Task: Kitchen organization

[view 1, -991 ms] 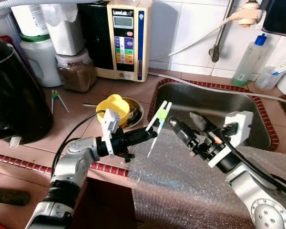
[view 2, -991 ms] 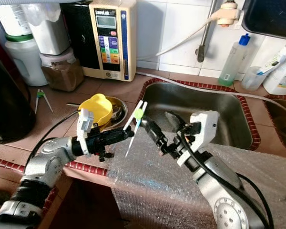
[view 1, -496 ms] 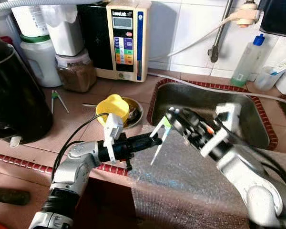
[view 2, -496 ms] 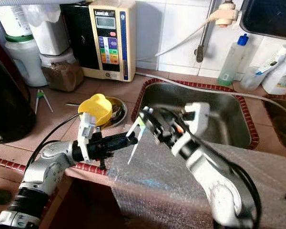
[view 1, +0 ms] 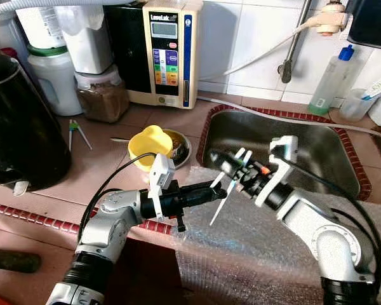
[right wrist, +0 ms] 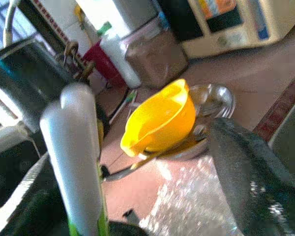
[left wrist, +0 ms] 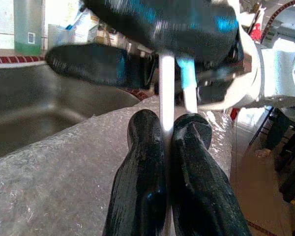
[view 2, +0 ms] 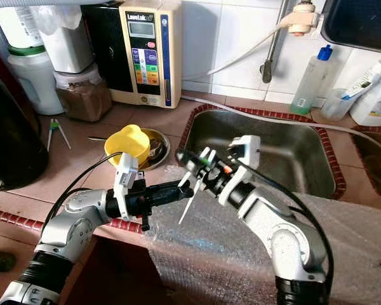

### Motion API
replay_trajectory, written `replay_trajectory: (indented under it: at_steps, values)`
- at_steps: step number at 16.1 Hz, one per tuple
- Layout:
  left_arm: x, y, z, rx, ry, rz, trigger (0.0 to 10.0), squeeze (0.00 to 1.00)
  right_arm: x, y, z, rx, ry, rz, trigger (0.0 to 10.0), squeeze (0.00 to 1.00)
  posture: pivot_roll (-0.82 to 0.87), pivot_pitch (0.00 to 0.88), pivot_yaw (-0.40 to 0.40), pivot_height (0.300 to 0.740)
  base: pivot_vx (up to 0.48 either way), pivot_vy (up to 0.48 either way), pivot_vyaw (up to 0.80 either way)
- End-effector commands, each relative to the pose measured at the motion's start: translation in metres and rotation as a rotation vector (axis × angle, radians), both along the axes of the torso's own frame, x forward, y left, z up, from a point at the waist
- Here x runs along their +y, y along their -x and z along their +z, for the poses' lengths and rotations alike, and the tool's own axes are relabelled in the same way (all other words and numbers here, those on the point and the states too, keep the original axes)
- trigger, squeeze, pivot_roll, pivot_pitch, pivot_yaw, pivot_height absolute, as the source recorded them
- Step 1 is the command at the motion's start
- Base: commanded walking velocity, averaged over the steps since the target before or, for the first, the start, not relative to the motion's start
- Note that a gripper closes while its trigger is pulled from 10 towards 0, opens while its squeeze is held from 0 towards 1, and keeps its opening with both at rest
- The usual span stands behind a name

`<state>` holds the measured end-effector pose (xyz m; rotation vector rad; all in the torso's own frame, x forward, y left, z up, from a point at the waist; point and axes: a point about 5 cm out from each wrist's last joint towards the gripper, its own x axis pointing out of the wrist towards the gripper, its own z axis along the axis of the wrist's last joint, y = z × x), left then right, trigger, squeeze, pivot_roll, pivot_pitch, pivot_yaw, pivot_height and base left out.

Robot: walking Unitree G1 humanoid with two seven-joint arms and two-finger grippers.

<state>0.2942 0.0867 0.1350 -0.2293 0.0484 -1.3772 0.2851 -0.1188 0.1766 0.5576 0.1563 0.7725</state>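
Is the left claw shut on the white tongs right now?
Yes, the left claw pinches one white arm of the tongs tightly between its two black fingers.

White tongs with a green band sit between black fingers. A yellow bowl lies in a silver dish on the reddish-brown tiled counter, whose edge has dark red trim beside the steel-grey sink. Clear bubble wrap covers the counter's front edge.
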Motion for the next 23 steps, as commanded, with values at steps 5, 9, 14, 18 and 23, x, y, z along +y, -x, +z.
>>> replay_trajectory:
  at_steps: [5, 9, 14, 18, 23]
  values:
    - [-0.006, 0.001, 0.006, -0.037, -0.005, -0.014, 0.0, 0.0, 0.004, -0.006, -0.006, 0.052, 0.005, 0.056, 0.0, 0.0, 0.0, 0.0, -0.004, 0.74, 0.0, 0.0, 0.0]
    - [-0.008, 0.001, 0.006, -0.03, 0.0, -0.017, 0.0, 0.0, -0.001, -0.011, -0.007, 0.061, 0.016, 0.056, 0.0, 0.0, 0.0, 0.0, -0.004, 0.74, 0.0, 0.0, 0.0]
    - [-0.009, 0.002, 0.005, -0.026, 0.005, -0.028, 0.0, 0.0, -0.002, -0.015, -0.008, 0.055, 0.014, 0.04, 0.0, 0.0, 0.01, 0.0, 0.002, 0.74, 0.0, 0.0, 0.0]
    - [-0.01, 0.002, 0.005, -0.022, 0.008, -0.032, 0.0, 0.0, -0.003, -0.015, -0.009, 0.053, 0.009, 0.024, 0.0, 0.0, 0.0, 0.0, 0.007, 0.74, 0.0, 0.0, 0.0]
    - [-0.012, 0.0, 0.006, -0.023, 0.019, -0.028, 0.4, 0.0, 0.0, -0.014, -0.012, 0.048, -0.001, -0.001, 0.0, 0.0, 0.0, 0.0, 0.014, 0.74, 0.0, 0.0, 0.0]
